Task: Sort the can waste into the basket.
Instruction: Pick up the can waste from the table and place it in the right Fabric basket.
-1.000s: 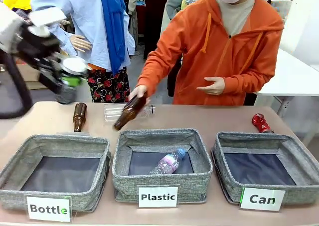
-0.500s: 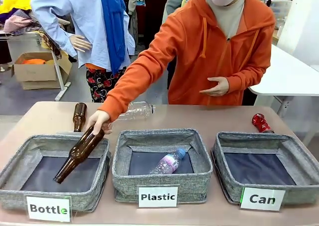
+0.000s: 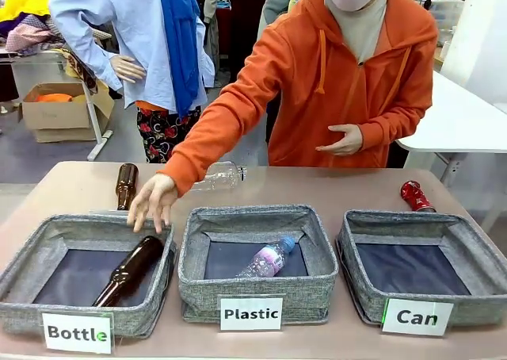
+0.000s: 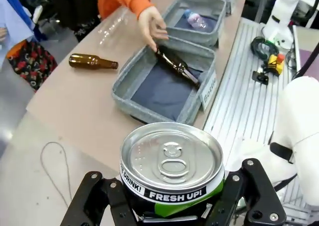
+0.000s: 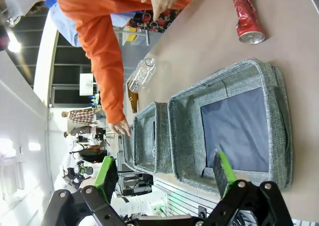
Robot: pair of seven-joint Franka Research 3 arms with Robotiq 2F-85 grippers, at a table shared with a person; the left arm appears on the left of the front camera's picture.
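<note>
One table [image 3: 341,189] carries the grey basket [image 3: 396,217] marked Can at our right end. Our right claw [image 5: 166,175] stands wide open, aimed at that basket. Our left claw [image 4: 172,196] clamps the black-and-silver can [image 4: 172,156], off the table's left end. The crushed red can [image 3: 413,195] lies just behind the basket.

The light brown table [image 3: 348,187] carries three grey baskets in a row along its near edge: the basket labelled "Bottle" [image 3: 95,225], the basket labelled "Plastic" [image 3: 253,214] and the basket labelled "Can" [image 3: 412,220]. Behind them lie a brown glass bottle [image 3: 126,185], a clear plastic bottle [image 3: 220,175] and a crushed red can [image 3: 413,195], the last one perhaps touching the "Can" basket's far rim.
</note>
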